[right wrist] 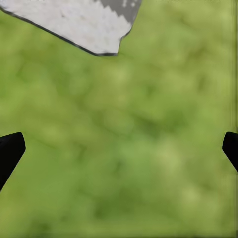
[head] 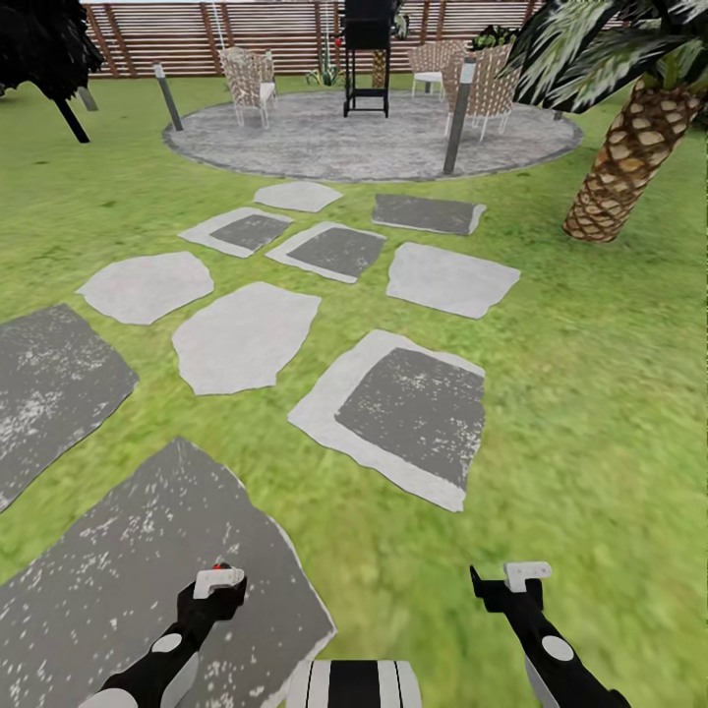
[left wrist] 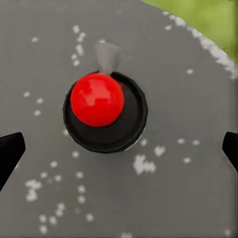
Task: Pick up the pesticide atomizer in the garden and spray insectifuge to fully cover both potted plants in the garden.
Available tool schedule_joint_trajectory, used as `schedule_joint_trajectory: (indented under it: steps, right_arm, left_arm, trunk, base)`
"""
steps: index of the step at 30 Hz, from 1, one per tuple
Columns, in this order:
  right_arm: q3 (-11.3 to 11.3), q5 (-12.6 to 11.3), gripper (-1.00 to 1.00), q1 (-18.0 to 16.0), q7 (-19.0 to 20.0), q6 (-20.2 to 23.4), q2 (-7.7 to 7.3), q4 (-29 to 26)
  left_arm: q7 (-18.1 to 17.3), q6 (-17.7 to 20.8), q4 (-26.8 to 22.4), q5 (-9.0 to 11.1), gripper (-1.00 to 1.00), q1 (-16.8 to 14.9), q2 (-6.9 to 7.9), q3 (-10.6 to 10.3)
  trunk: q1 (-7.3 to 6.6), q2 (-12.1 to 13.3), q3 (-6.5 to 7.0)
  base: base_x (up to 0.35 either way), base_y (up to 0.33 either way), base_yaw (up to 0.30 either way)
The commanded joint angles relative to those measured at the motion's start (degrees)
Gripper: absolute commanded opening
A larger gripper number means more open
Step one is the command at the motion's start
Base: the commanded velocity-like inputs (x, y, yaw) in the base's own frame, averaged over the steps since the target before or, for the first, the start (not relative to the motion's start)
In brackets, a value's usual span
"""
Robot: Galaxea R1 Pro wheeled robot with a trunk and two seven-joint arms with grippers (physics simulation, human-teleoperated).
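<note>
I'm on the lawn, short of the round grey paved patio (head: 374,138), with the atomizer just below my left gripper and no potted rosettes recognisable from here. Left gripper (left wrist: 119,148) and right gripper (right wrist: 119,148) hang empty, fingers wide. I'd pick up the atomizer, then drive steadily along the stepping stones (head: 408,413) toward that patio, scanning its edges.
</note>
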Motion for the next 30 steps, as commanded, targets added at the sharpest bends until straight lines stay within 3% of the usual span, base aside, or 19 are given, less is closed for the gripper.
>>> schedule_joint_trajectory:
  steps: [1, 30]
  right_arm:
    - [0.03, 0.00, 1.00, -0.01, 0.05, -0.18, -0.03, 0.04]
    - [0.03, 0.00, 1.00, -0.03, 0.05, -0.18, -0.05, 0.04]
  left_arm:
    - [-0.08, -0.15, 0.05, 0.33, 1.00, -0.03, 0.00, -0.06]
    - [-0.15, -0.21, -0.10, 0.35, 1.00, -0.03, 0.08, -0.06]
  trunk:
    - [-0.01, -0.01, -0.02]
    - [-0.01, -0.01, -0.02]
  base:
    - [0.063, 0.000, -0.019]
    - [0.016, 0.017, -0.001]
